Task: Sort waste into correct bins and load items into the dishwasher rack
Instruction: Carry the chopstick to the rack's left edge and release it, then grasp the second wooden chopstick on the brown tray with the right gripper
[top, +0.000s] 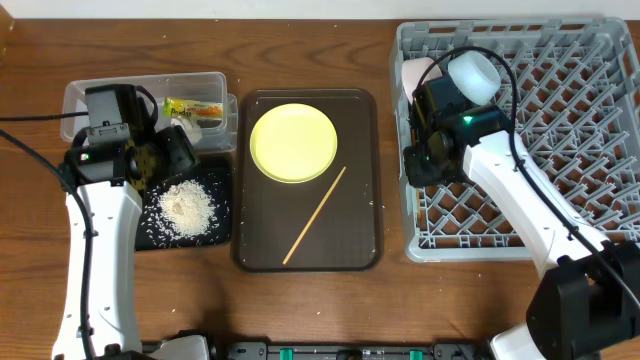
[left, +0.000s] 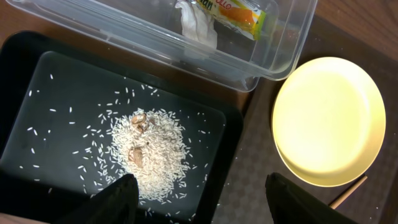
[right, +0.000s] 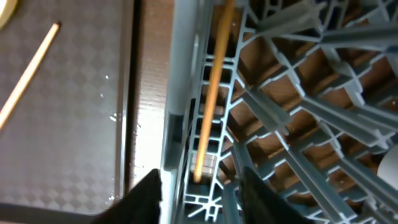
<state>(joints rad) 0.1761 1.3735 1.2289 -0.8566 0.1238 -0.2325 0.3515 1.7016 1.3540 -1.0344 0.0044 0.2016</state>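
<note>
A brown wooden table (top: 300, 310) carries four containers. At the far left, the clear tub (top: 80, 95) holds the snack wrapper (left: 239, 12) and the crumpled paper scrap (left: 196, 25). Directly in front of it, the black tray (left: 37, 93) holds a heap of rice (left: 146, 155) with scattered grains and two small brownish bits.

The brown serving tray (top: 355, 230) in the centre carries the yellow plate (top: 293, 142) and one chopstick (top: 314, 215) lying diagonally. At the right, the grey rack (top: 560, 90) holds a white bowl (top: 473, 75) in its rear left corner and a second chopstick (right: 211, 93) along its left wall.

The left tool (left: 200, 180) hovers over the black tray, jaws apart and empty. The right tool (right: 200, 186) sits at the rack's left wall, jaws apart on either side of the second chopstick's end, not clamping it.
</note>
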